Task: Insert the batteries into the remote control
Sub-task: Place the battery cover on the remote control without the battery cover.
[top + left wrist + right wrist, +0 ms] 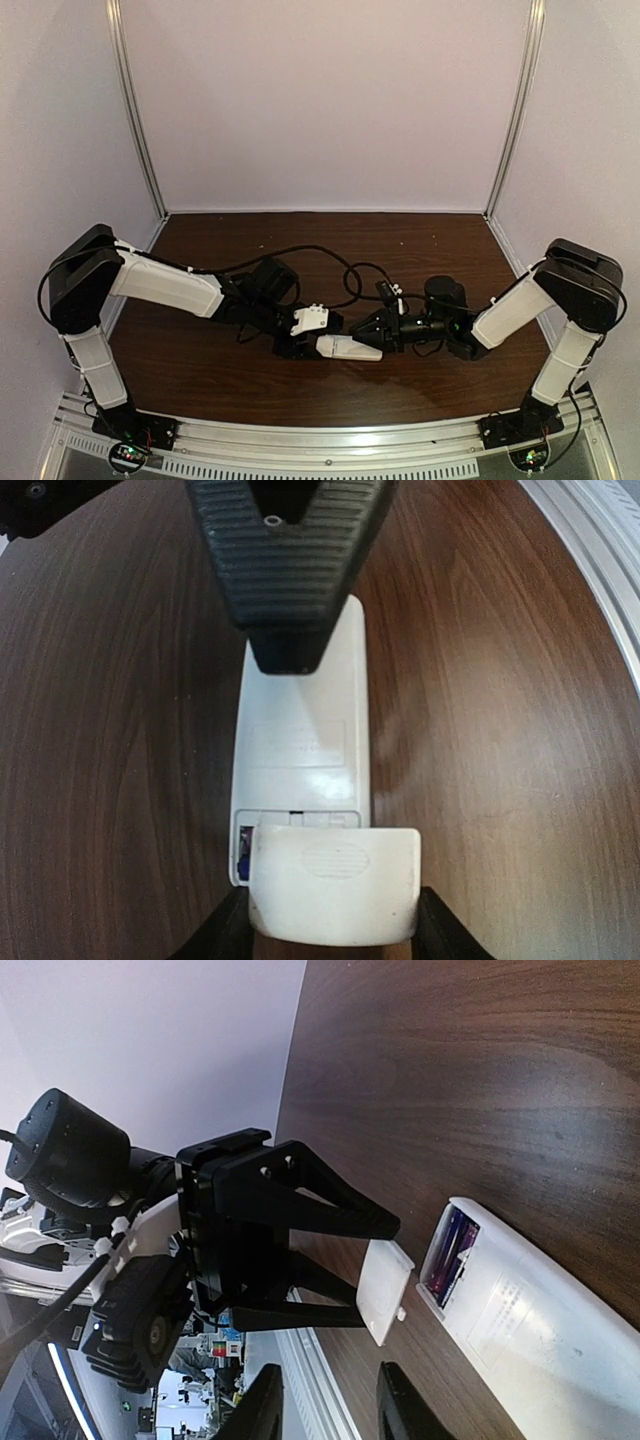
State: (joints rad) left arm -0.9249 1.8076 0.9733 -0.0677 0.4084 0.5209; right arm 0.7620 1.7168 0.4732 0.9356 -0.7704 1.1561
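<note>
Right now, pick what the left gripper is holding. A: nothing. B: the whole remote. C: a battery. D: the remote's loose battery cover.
D: the left gripper pinches the white battery cover, just off the open end of the remote, where a battery shows.

We see a white remote control (300, 740), its white battery cover (335, 885), purple-blue batteries (450, 1250), and a dark-brown wood-grained bench (110, 740).

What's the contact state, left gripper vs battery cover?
Touching. The right wrist view shows the left gripper clamped on opposite edges of the battery cover; the left wrist view shows a finger against each side of it.
</note>
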